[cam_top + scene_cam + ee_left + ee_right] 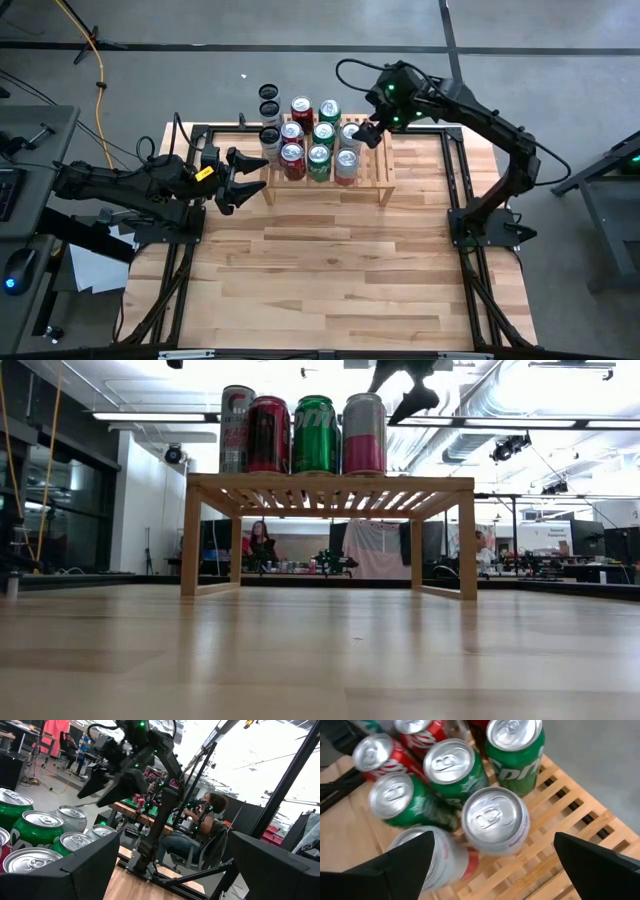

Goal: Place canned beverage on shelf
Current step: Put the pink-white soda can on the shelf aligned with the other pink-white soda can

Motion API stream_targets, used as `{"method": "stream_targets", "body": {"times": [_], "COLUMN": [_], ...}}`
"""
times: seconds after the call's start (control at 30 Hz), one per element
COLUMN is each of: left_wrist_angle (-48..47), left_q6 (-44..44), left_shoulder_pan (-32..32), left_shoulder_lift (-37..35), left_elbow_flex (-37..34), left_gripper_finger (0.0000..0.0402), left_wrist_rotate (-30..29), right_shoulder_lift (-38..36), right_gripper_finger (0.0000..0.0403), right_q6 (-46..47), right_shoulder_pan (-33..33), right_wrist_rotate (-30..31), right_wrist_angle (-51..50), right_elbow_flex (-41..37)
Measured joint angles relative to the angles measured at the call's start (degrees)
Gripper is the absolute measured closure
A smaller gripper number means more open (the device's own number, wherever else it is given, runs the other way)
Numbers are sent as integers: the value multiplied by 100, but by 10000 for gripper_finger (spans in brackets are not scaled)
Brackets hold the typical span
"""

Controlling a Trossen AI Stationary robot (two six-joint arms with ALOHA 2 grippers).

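Note:
The light-wood slatted shelf stands at the table's far middle; it also shows in the low view. Several red, green and pink-and-silver cans stand upright on its left part. My right gripper is open and hovers above the cans. In the right wrist view a pink-and-silver can stands on the slats below and between its fingers, untouched. In the low view the right gripper is above the can tops. My left gripper is open and empty, left of the shelf.
Dark-topped cans stand on the shelf's left end. The shelf's right part is bare slats. Bare wooden table top spreads in front of the shelf. Black frame rails run along the table's sides. People sit in the room behind.

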Motion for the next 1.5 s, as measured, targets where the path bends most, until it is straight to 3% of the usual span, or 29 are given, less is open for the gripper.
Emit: {"method": "stream_targets", "body": {"times": [0.17, 0.57, 0.77, 0.9, 1.0, 1.1, 1.23, 1.5], "left_wrist_angle": [0, 0, 0, 2, 2, 2, 2, 2], "left_q6": [0, 0, -2, -66, -64, -93, -101, -263], "left_shoulder_pan": [-1, -2, -2, -1, -2, -2, 0, -2], "left_shoulder_lift": [1, 1, 0, 1, 2, 2, 2, 1], "left_elbow_flex": [0, 0, 0, 0, 0, 0, 0, 0], "left_gripper_finger": [35, 35, 35, 35, 35, 35, 35, 35], "left_wrist_rotate": [0, -64, -153, -162, -242, -381, -446, -449], "right_shoulder_lift": [-327, -944, -1744, -2594, -3067, -3385, -3491, -2663], "right_gripper_finger": [6, 6, 6, 6, 6, 6, 6, 8], "right_q6": [-109, -435, -529, -88, 658, 1005, 713, -28], "right_shoulder_pan": [2, 42, 288, 369, 364, 372, 357, -115], "right_wrist_rotate": [4, 1162, 1154, 1143, 1136, 1122, 988, 1353], "right_wrist_angle": [-5, -379, 854, 1783, 2354, 3002, 3996, 4384], "right_elbow_flex": [0, -88, -1986, -3473, -4143, -4564, -4902, -4517]}}
